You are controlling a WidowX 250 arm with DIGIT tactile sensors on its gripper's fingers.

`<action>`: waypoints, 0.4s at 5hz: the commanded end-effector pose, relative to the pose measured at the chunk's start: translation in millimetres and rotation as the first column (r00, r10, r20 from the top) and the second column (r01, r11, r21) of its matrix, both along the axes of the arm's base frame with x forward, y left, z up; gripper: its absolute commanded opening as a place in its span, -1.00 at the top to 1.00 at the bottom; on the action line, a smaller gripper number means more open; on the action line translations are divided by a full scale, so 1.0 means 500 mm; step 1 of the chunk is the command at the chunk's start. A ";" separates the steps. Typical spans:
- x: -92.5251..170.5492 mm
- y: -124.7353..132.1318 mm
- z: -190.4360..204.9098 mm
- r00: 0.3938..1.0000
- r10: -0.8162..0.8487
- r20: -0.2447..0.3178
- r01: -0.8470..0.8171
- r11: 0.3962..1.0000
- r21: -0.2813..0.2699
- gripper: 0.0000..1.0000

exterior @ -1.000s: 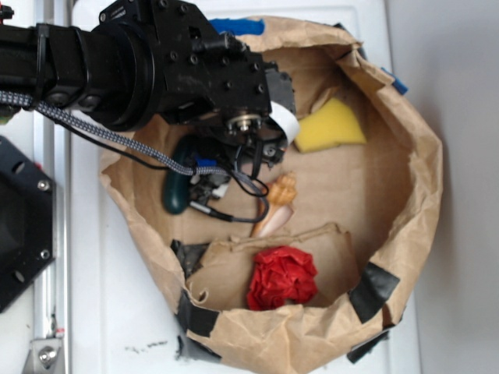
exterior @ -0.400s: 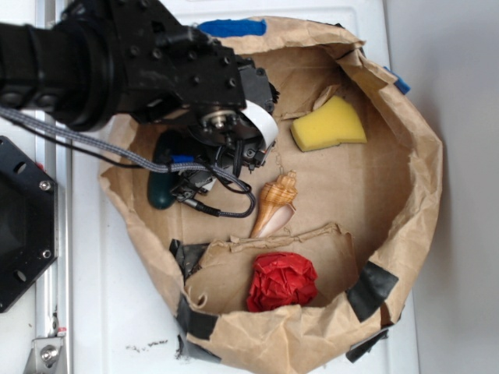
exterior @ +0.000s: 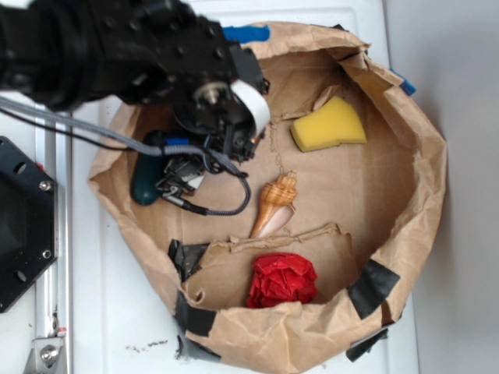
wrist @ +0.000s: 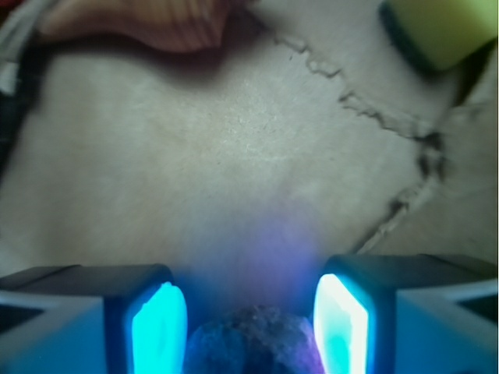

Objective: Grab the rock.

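Rock (wrist: 248, 340) sits right between your two fingers (wrist: 160, 327) in the wrist view, its rough grey-brown top filling the gap at the bottom edge of the frame. The fingers have closed in on it from each side; read them as stopped by the stone, with the stone most likely gripped. From the exterior view the rock itself is hidden under the arm.

Compare with a second ago: your gripper (exterior: 204, 148) has travelled left and up across the paper bag (exterior: 425, 179), away from the seashell (exterior: 274, 204), which was partly covered by the cables and now lies fully in the clear. The dark green capsule (exterior: 145, 181) at the bag's left wall has shifted left too, and that wall has bulged outwards, so you have likely nudged it in passing. The yellow sponge (exterior: 329, 125) and the red crumpled piece (exterior: 282, 279) lie where they were.

What this means for you: the approach looks done and the alignment is good. Your next move is probably just to lift. Watch the capsule close beside the gripper, and note that the stone sits deep between the fingers, near their base, so lift slowly and check it holds as you lift.
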State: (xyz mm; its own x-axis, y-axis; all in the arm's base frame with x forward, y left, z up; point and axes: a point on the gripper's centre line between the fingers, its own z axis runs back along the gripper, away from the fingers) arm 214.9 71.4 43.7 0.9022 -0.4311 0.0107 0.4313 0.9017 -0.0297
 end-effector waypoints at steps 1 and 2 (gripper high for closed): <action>0.060 -0.046 0.169 0.983 0.163 0.088 -0.156 0.984 -0.085 1.00; 0.070 -0.072 0.229 0.964 0.249 0.094 -0.237 0.964 -0.123 1.00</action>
State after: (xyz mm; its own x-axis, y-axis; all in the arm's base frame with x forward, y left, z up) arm 243.2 39.0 138.0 0.9800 -0.1805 0.0832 0.1900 0.9738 -0.1251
